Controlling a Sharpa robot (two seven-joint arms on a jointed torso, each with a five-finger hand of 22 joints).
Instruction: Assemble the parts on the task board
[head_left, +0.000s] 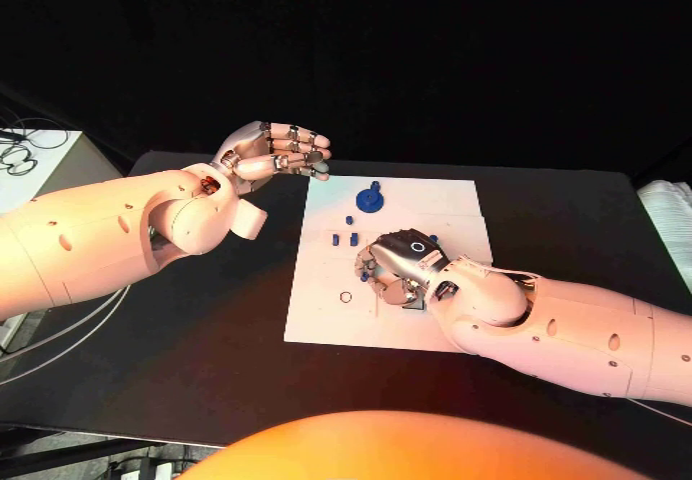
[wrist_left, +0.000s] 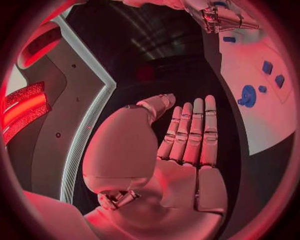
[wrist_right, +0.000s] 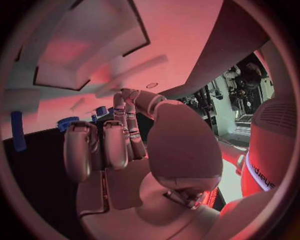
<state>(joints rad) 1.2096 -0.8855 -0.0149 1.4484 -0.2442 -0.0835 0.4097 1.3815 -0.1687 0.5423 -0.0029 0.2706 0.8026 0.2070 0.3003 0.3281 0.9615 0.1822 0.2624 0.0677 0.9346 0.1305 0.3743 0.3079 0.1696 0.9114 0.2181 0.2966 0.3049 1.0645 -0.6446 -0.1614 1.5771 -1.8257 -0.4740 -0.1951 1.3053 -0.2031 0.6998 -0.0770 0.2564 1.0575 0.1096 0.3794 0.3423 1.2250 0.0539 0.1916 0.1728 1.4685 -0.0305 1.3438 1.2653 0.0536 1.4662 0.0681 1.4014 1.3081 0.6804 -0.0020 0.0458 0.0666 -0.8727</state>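
The white task board (head_left: 325, 310) lies in the middle of the black counter (head_left: 188, 370), with a blue round part (head_left: 371, 199) standing near its far edge and small blue pieces (head_left: 343, 238) a little nearer. The right robot hand (head_left: 400, 266) rests low over the board's centre, fingers curled downward; whether it grasps a part I cannot tell, since its underside is hidden. The left robot hand (head_left: 273, 150) hovers off the board's far left corner, released and holding nothing. The risk, as I judge it, is the right hand nudging the nearby loose pieces or shifting the unheld board while pressing down.
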